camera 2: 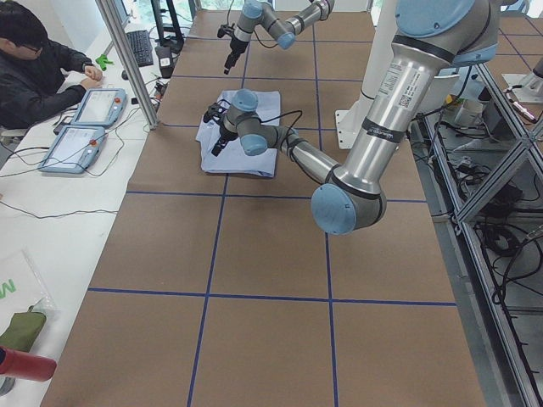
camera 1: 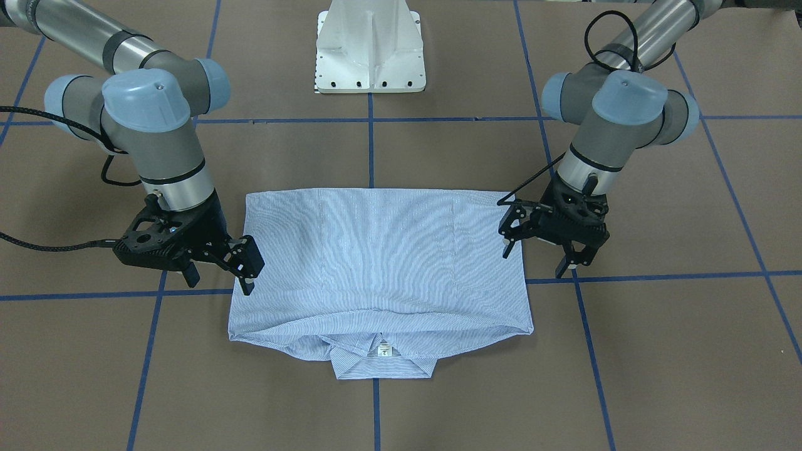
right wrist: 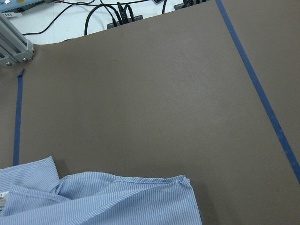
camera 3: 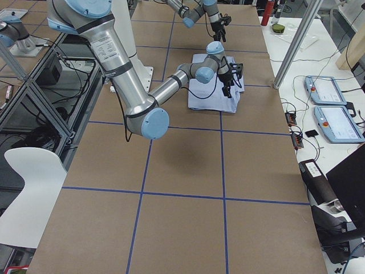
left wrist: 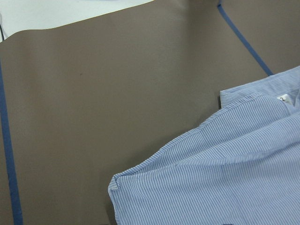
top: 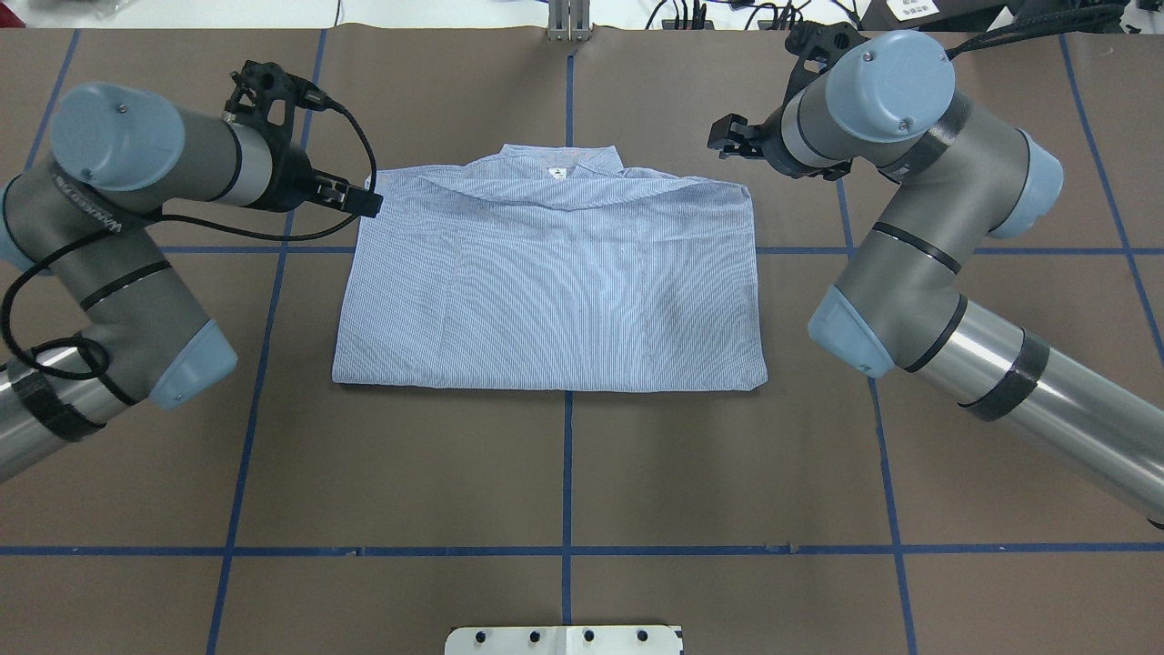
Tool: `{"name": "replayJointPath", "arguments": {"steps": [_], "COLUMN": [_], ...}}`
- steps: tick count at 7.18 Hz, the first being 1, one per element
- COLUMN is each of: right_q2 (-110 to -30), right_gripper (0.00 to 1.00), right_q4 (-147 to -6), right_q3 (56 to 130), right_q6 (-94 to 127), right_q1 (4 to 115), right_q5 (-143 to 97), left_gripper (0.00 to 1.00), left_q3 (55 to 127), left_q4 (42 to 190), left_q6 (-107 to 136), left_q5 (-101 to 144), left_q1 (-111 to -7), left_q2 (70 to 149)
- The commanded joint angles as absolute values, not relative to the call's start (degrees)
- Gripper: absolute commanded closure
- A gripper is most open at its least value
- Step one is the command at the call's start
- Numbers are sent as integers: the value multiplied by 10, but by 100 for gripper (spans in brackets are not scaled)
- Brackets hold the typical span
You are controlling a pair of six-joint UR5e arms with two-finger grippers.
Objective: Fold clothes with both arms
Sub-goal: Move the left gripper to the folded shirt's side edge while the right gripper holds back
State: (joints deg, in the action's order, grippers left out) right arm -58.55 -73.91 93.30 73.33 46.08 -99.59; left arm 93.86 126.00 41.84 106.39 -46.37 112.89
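The clothes are one light blue-and-white striped shirt [top: 546, 282], folded into a flat rectangle at the table's middle. Its collar [top: 556, 173] lies on the far side from the robot base. My left gripper [camera 1: 536, 260] hovers open and empty beside the shirt's [camera 1: 382, 263] edge near the collar end. My right gripper [camera 1: 219, 280] stands open and empty at the opposite edge, with one fingertip [camera 1: 247, 282] over the cloth's border. The left wrist view shows a shirt corner [left wrist: 225, 178] and the right wrist view shows another corner [right wrist: 108, 197]; neither shows fingers.
The white pedestal base [camera 1: 369, 50] stands behind the shirt on the robot's side. Blue tape lines [top: 566, 473] cross the brown table cover. A person [camera 2: 34, 76] sits at a side bench with two control tablets [camera 2: 85, 127]. Cables [right wrist: 117, 14] lie past the far edge.
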Motion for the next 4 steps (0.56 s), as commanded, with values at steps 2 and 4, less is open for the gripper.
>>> {"name": "replayJointPath", "arguments": {"steps": [2,4], "right_q2": [-591,-592], "right_gripper": [0,0], "right_q4": [-737,-735], "right_q3": [936,936], "right_q6": [729,719], "right_q1": [463,464], "right_q5": [-996,-995], "left_gripper": [0,0], "left_q3": [973,971], "left_q4": [1391,1428], "left_q6": [507,560], "left_q5": [1053,1026], "left_q1": [-384,-343], "left_q2": [1011,991]}}
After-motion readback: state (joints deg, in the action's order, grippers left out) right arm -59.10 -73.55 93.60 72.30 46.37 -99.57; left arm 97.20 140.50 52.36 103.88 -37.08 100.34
